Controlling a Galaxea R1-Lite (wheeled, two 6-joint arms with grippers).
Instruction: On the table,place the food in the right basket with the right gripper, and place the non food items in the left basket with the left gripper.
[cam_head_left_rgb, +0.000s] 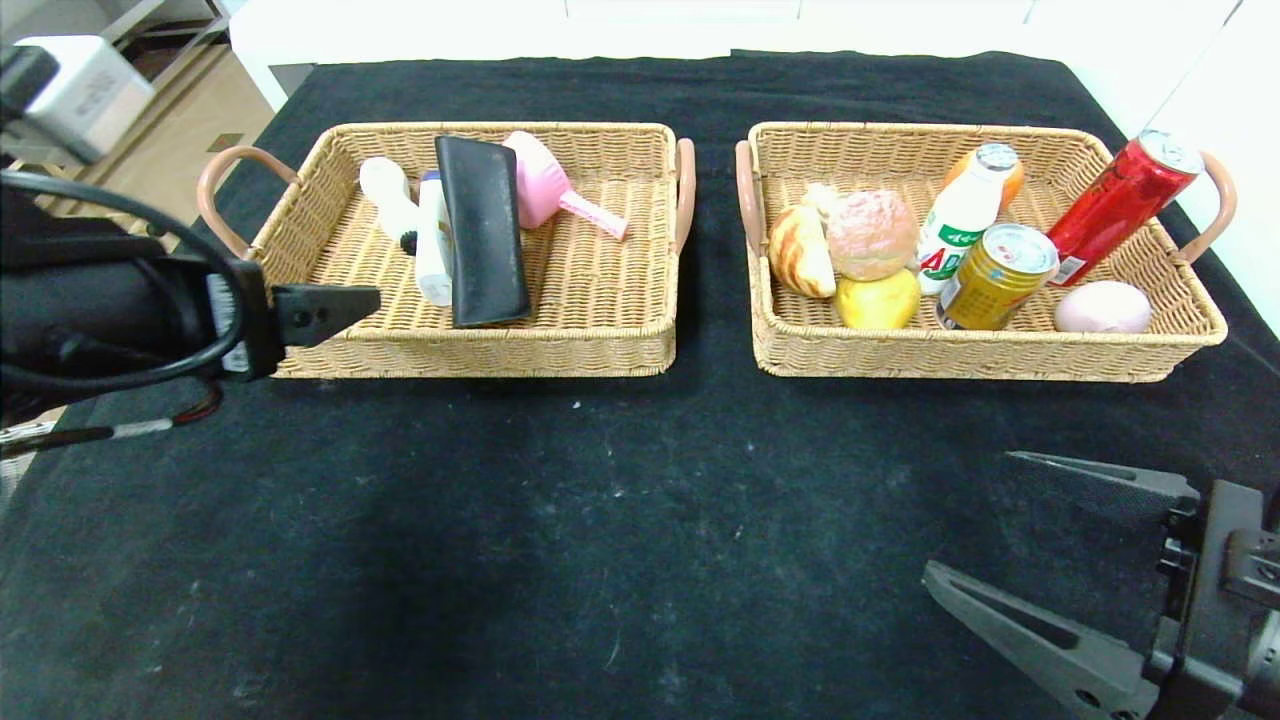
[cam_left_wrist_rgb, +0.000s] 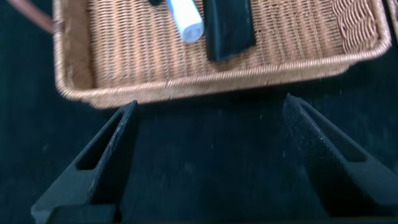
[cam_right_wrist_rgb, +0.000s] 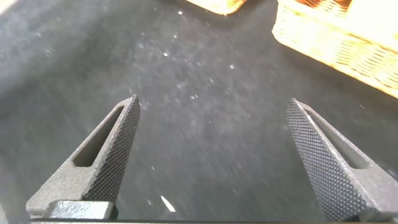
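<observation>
The left basket (cam_head_left_rgb: 470, 352) holds a black case (cam_head_left_rgb: 483, 230), a white tube (cam_head_left_rgb: 433, 240), a white bottle (cam_head_left_rgb: 385, 195) and a pink brush (cam_head_left_rgb: 545, 185). The right basket (cam_head_left_rgb: 960, 355) holds a bread roll (cam_head_left_rgb: 800, 250), a pink bun (cam_head_left_rgb: 872, 232), a yellow fruit (cam_head_left_rgb: 878, 300), a white drink bottle (cam_head_left_rgb: 962, 220), a gold can (cam_head_left_rgb: 1000, 275), a red can (cam_head_left_rgb: 1120, 205) and a pink egg shape (cam_head_left_rgb: 1102, 307). My left gripper (cam_left_wrist_rgb: 211, 106) is open and empty, just before the left basket's front left corner. My right gripper (cam_head_left_rgb: 968, 515) is open and empty over the cloth, near the front right.
The black tablecloth (cam_head_left_rgb: 600, 520) between the baskets and the front edge carries no loose items. The left wrist view shows the left basket's front wall (cam_left_wrist_rgb: 186, 87). The right wrist view shows the right basket's wall (cam_right_wrist_rgb: 336, 43). A white wall runs along the table's right side.
</observation>
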